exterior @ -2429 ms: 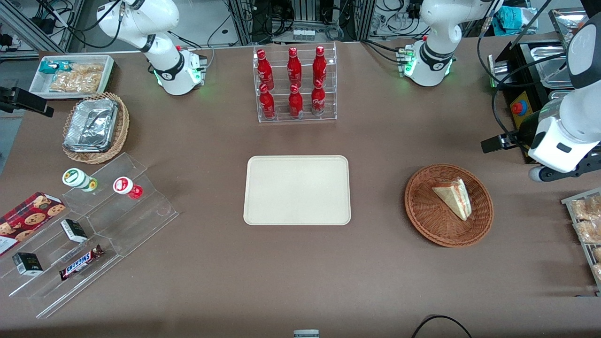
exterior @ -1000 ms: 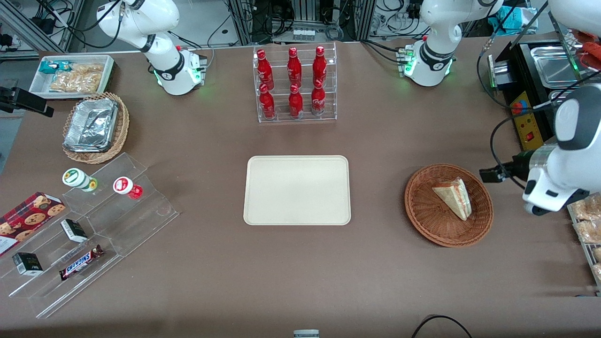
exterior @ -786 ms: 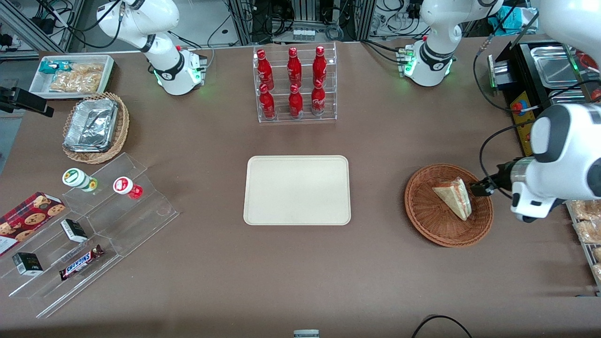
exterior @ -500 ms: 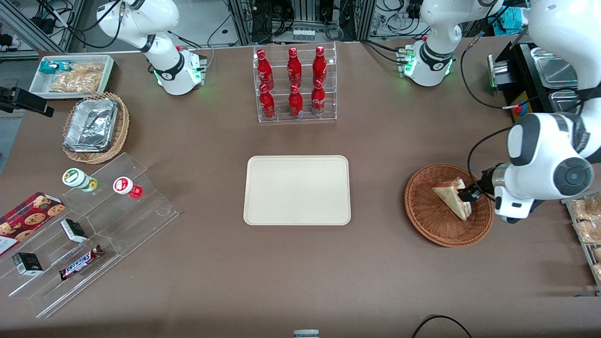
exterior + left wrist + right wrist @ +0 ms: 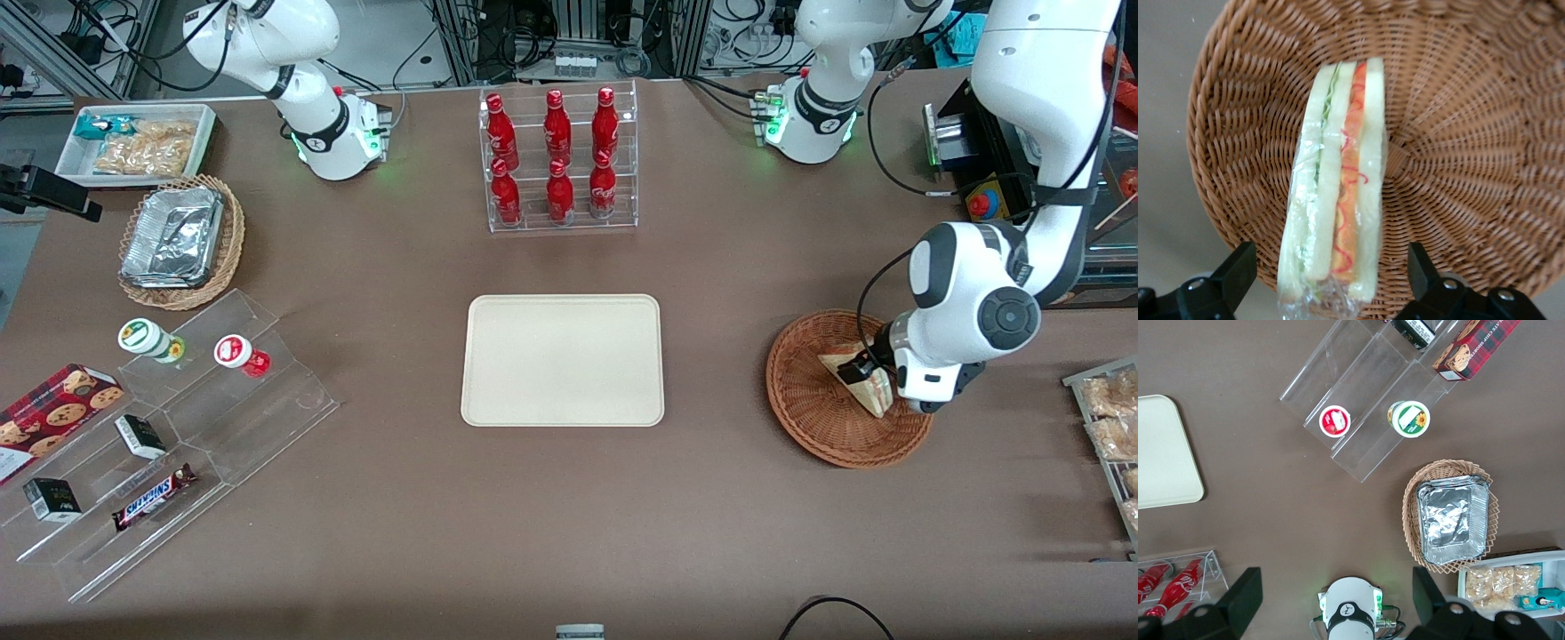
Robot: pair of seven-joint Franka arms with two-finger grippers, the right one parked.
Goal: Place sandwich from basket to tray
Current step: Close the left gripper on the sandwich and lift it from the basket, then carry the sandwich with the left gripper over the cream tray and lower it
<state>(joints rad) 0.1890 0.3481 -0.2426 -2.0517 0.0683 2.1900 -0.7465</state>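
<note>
The sandwich [image 5: 843, 362], a wrapped white-bread wedge with red-orange and green filling, lies in the round reddish-brown wicker basket [image 5: 818, 422] toward the working arm's end of the table. My gripper [image 5: 867, 371] hangs low over the basket and covers part of the sandwich. In the left wrist view the gripper [image 5: 1330, 280] is open, with one black finger [image 5: 1238, 273] on each side of the sandwich [image 5: 1338, 200] and a gap to each. The basket [image 5: 1471, 133] weave fills the space around it. The cream tray [image 5: 562, 360] lies bare at the table's middle.
A clear rack of red bottles [image 5: 558, 160] stands farther from the camera than the tray. A rack of bagged snacks [image 5: 1111, 427] sits at the working arm's table edge. A stepped acrylic stand [image 5: 178, 427], a foil-tray basket [image 5: 178, 240] and a white snack bin [image 5: 133, 142] lie toward the parked arm's end.
The left arm has swung in from the working arm's table edge and come down over the basket. Its open fingers now straddle the sandwich. The sandwich has not moved.
</note>
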